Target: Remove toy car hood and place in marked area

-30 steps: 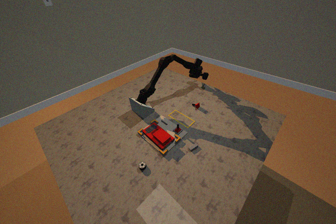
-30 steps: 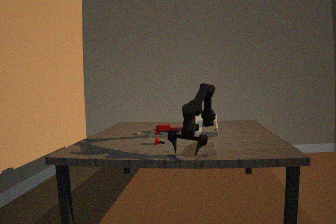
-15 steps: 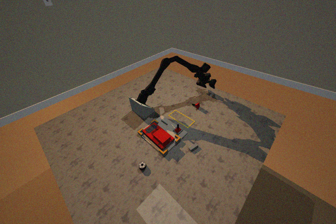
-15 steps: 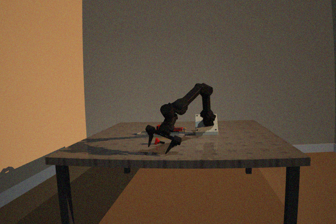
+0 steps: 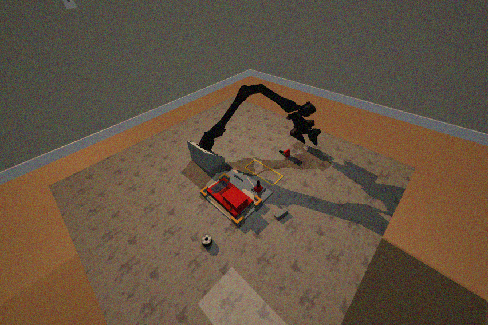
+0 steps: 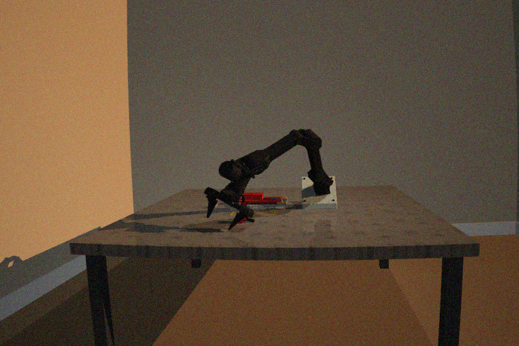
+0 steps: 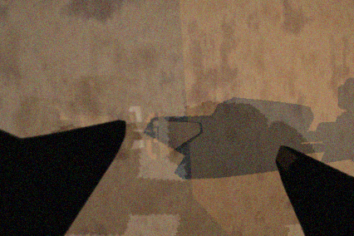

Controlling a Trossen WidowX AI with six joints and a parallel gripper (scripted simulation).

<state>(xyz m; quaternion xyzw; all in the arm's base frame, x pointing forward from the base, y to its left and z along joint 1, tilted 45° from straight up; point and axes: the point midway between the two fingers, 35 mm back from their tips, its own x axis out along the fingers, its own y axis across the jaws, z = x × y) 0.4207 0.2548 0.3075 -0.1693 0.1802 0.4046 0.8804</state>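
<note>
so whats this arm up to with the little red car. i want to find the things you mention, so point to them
The black arm is handling nothing: its pincer [image 5: 310, 143] [image 6: 218, 223] [image 7: 200, 140] hangs open above the table [image 5: 157, 210] [image 6: 356, 233] [image 7: 104, 74], away from the red toy car [image 5: 233, 198] [image 6: 254, 197]. The yellow-outlined area [image 5: 277, 180] has no hood inside it, so the job looks undone.

I see one red toy car [image 5: 232, 197] [image 6: 263, 198], one yellow-outlined rectangle [image 5: 277, 180], two black tapered gripper fingers [image 5: 314, 136], one black-and-white ball-like object [image 5: 206, 240].
</note>
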